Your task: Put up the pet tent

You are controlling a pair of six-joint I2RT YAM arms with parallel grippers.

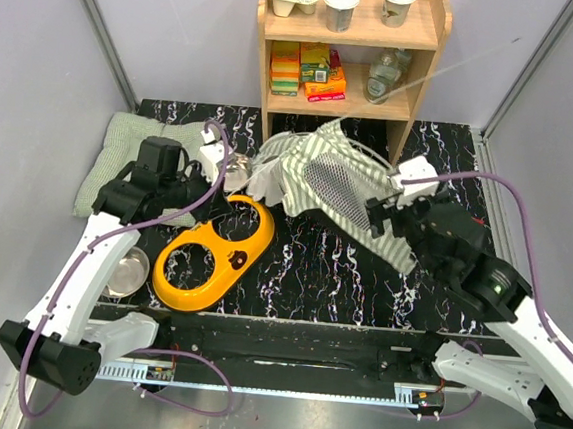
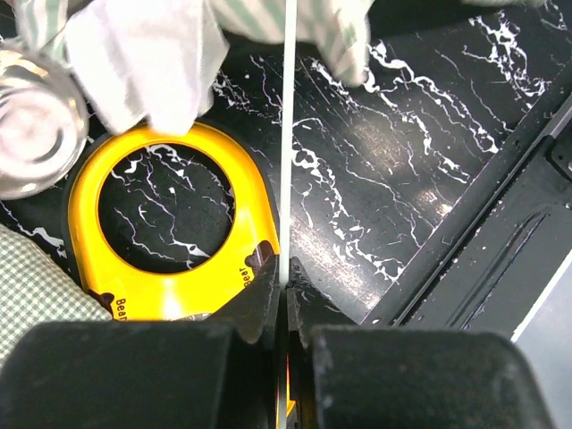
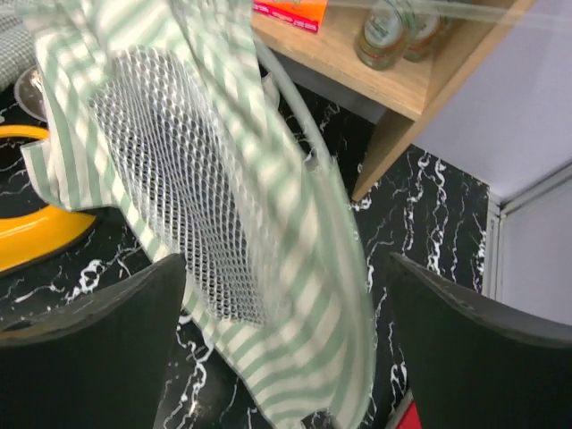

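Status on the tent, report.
Left gripper shut on tent pole. Right gripper open around pet tent. Tent collapsed. Fabric corner overlaps yellow bowl holder.

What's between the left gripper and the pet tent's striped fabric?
A thin white pole, pinched in the shut left gripper, runs up to the pet tent, over bare black table beside the yellow bowl holder. The left wrist view shows it.

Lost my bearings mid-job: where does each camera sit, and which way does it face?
Top external: above and behind the arms, looking down at the table, pet tent and shelf; both arms show.
Left wrist: looks down past the left gripper, shut on a white pole, onto the yellow bowl holder.
Right wrist: looks through the open right gripper at the mesh panel, shelf beyond.
Shared: both wrist views show striped tent fabric and the holder.
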